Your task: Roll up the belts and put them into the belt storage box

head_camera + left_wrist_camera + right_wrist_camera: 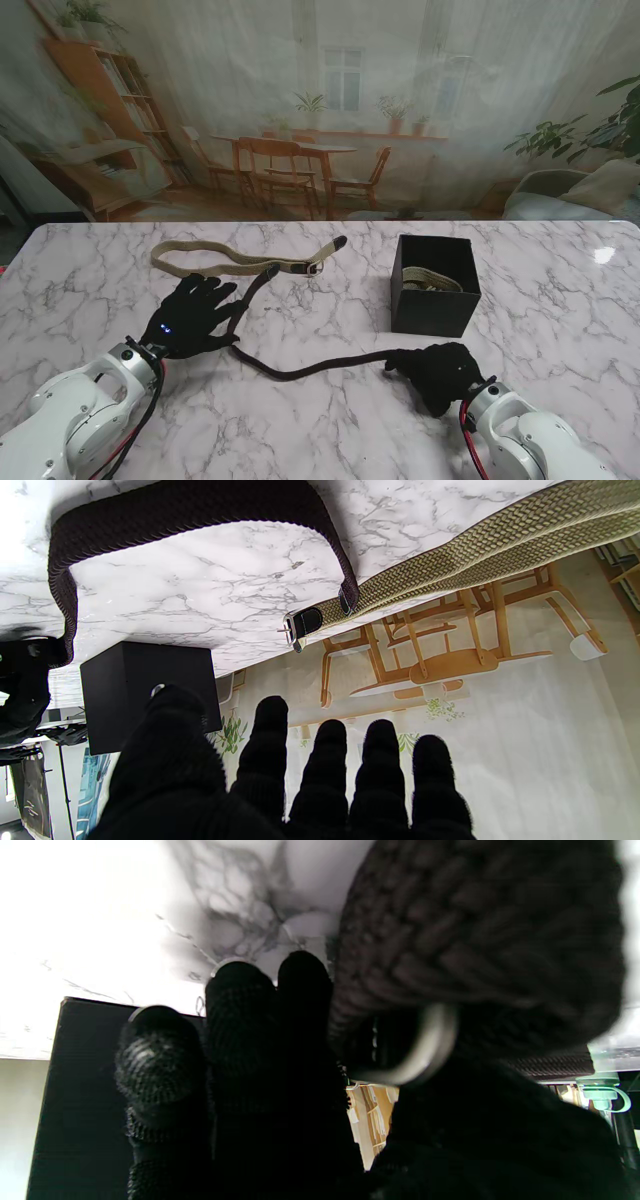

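Both our forearms are glossy white shells ending in silver wrist rings, red and black cables run along each, and black knitted gloves cover our left hand (pixel 192 315), where two small blue lights glow on its back, and our right hand (pixel 443 374).

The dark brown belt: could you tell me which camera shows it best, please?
The stand view: the dark brown belt shows whole, from the right hand round to the beige belt. The left wrist view shows nearly all of it; the right wrist view, a blurred end with a metal ring.
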Controlling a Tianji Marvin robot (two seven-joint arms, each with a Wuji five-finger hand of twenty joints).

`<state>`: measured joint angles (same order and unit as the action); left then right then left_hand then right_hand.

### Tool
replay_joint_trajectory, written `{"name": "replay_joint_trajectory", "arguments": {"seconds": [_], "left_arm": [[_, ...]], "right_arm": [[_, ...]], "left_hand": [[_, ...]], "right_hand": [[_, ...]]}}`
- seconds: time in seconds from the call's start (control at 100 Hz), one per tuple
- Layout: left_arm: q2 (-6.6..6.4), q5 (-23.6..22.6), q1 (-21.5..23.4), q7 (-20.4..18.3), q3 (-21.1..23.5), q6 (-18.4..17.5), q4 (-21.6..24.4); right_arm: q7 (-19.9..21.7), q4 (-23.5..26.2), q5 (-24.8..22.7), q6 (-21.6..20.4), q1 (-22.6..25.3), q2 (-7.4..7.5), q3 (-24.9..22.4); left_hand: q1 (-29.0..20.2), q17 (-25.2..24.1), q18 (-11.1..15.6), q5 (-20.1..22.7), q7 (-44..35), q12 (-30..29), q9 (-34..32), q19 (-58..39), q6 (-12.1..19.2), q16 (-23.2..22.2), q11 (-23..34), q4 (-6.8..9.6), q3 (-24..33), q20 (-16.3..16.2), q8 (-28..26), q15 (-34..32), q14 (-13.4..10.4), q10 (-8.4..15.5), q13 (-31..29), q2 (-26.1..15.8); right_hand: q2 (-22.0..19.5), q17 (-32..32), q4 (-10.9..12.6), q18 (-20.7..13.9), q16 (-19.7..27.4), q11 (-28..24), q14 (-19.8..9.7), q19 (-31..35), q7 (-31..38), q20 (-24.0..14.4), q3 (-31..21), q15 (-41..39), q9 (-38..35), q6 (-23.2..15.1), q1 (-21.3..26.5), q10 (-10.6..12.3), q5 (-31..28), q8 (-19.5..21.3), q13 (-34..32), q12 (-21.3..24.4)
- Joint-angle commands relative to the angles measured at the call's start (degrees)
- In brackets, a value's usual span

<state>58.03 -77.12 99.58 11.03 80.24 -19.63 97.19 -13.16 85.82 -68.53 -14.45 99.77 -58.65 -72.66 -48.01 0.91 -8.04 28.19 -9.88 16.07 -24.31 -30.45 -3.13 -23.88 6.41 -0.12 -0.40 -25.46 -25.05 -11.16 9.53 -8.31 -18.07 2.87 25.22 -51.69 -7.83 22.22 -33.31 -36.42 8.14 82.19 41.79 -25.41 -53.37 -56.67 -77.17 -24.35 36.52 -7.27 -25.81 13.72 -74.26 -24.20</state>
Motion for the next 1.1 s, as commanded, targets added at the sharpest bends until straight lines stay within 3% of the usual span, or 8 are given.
{"name": "replay_joint_trajectory", "arguments": {"seconds": [0.0, 0.11, 0.16, 0.25, 0.41, 0.65, 0.85, 1.09], "left_arm": [[0.02, 0.2, -0.1, -0.8, -0.2, -0.2, -0.1], [0.02, 0.2, -0.2, -0.9, -0.3, -0.2, -0.1], [0.02, 0.3, -0.2, -0.9, -0.3, -0.2, -0.2], [0.02, 0.3, -0.3, -1.0, -0.4, -0.2, -0.2], [0.03, 0.5, -0.4, -1.1, -0.5, -0.3, -0.3], [0.05, 0.4, -0.3, -1.0, -0.4, -0.2, -0.2], [0.04, 0.4, -0.2, -1.0, -0.4, -0.1, -0.2], [0.02, 0.4, -0.3, -1.2, -0.4, -0.2, -0.2]], "right_arm": [[0.4, 0.2, 0.4, -0.5, 0.1, -0.20, -0.3], [1.2, 0.7, 0.8, -1.2, 0.4, -0.22, -1.0], [2.0, 1.2, 1.2, -1.8, 0.6, -0.24, -1.5], [6.0, 3.3, 2.7, -2.9, 1.7, -0.28, -2.8], [17.8, 8.8, 4.7, -4.6, 3.8, 0.21, -5.9], [36.3, 16.2, 8.6, -5.6, 5.6, 1.51, -9.8], [40.8, 18.0, 8.2, -4.5, 6.1, 1.90, -10.7], [39.0, 17.4, 3.6, -4.9, 6.0, 1.83, -10.4]], "left_hand": [[-2.2, -1.0, -1.6, 0.0, 0.2, 0.7, 0.7, 1.1, -1.2, -0.2, -0.2, -0.86, -1.2, -0.3, -0.3, 0.8, 0.7, -1.1, -0.3, -2.6], [-2.2, -1.0, -1.6, 0.0, 0.2, 0.7, 0.7, 1.0, -1.2, -0.2, -0.2, -0.85, -1.2, -0.3, -0.3, 0.8, 0.8, -1.0, -0.3, -2.6], [-2.2, -1.0, -1.6, 0.0, 0.2, 0.7, 0.7, 1.0, -1.3, -0.2, -0.2, -0.86, -1.2, -0.3, -0.3, 0.8, 0.7, -1.0, -0.3, -2.6], [-2.2, -1.0, -1.6, 0.0, 0.2, 0.7, 0.7, 1.0, -1.3, -0.2, -0.2, -0.86, -1.2, -0.3, -0.3, 0.8, 0.6, -1.1, -0.3, -2.6], [-2.2, -1.0, -1.6, 0.0, 0.2, 0.7, 0.7, 1.0, -1.3, -0.2, -0.1, -0.85, -1.2, -0.2, -0.3, 0.8, 0.8, -1.0, -0.3, -2.6], [-2.4, -1.0, -1.6, 0.0, 0.2, 0.7, 0.7, 1.0, -1.3, -0.2, -0.1, -0.85, -1.2, -0.2, -0.3, 0.8, 0.7, -1.1, -0.3, -2.6], [-2.5, -1.0, -1.6, 0.0, 0.1, 0.7, 0.6, 1.0, -1.2, -0.2, -0.1, -0.85, -1.2, -0.2, -0.3, 0.7, 0.7, -1.0, -0.3, -2.7], [-2.6, -0.9, -1.5, 0.1, 0.1, 0.7, 0.5, 0.9, -1.2, -0.2, -0.1, -0.86, -1.2, -0.2, -0.3, 0.7, 0.7, -1.0, -0.4, -2.7]], "right_hand": [[-2.7, -0.6, -0.2, 2.6, 1.1, -2.0, 0.2, 1.7, 3.3, 0.9, -1.6, -2.2, -4.9, -0.7, 5.6, 1.7, -9.2, 0.6, -0.7, -0.2], [6.0, -0.5, -5.1, -1.5, 2.0, 0.2, -2.0, 0.7, 15.2, 1.2, -0.5, 0.8, -6.6, 17.9, 2.2, 5.4, -18.6, -13.1, -0.8, 0.3], [6.6, -0.5, -4.8, -2.8, 3.2, 1.2, -2.6, 0.0, 13.3, 1.1, -1.4, 3.3, -6.7, 24.1, -6.5, 6.5, -22.8, -7.8, -0.9, 2.3], [4.3, 2.6, 1.9, -4.6, 7.1, 7.7, -2.9, -2.9, 1.1, 0.1, -2.1, 12.2, -5.2, 28.9, -16.2, 6.2, -25.9, 8.0, -0.9, 6.0], [3.3, 9.6, 2.8, -8.9, 12.6, 17.5, -5.9, -7.9, -5.6, -1.2, 0.3, 30.9, 2.7, 33.6, -20.7, 6.5, -18.7, 11.1, 3.3, 11.9], [8.4, 21.2, 7.8, -13.5, 19.2, 30.2, -10.7, -16.7, -15.4, 1.5, -16.1, 43.5, 18.0, 37.4, -15.4, 7.3, -2.2, 11.4, 18.0, 18.1], [10.6, 24.9, 13.2, -16.9, 22.4, 33.8, -12.7, -20.2, -18.9, 4.1, -26.9, 46.4, 24.3, 37.3, -9.5, 8.3, 4.3, 12.4, 24.5, 19.5], [10.4, 25.0, 7.8, -19.2, 23.6, 33.4, -14.8, -20.2, -17.9, 5.8, -22.1, 45.3, 24.9, 29.2, 0.4, 14.7, 6.7, 17.0, 25.3, 19.5]]}}
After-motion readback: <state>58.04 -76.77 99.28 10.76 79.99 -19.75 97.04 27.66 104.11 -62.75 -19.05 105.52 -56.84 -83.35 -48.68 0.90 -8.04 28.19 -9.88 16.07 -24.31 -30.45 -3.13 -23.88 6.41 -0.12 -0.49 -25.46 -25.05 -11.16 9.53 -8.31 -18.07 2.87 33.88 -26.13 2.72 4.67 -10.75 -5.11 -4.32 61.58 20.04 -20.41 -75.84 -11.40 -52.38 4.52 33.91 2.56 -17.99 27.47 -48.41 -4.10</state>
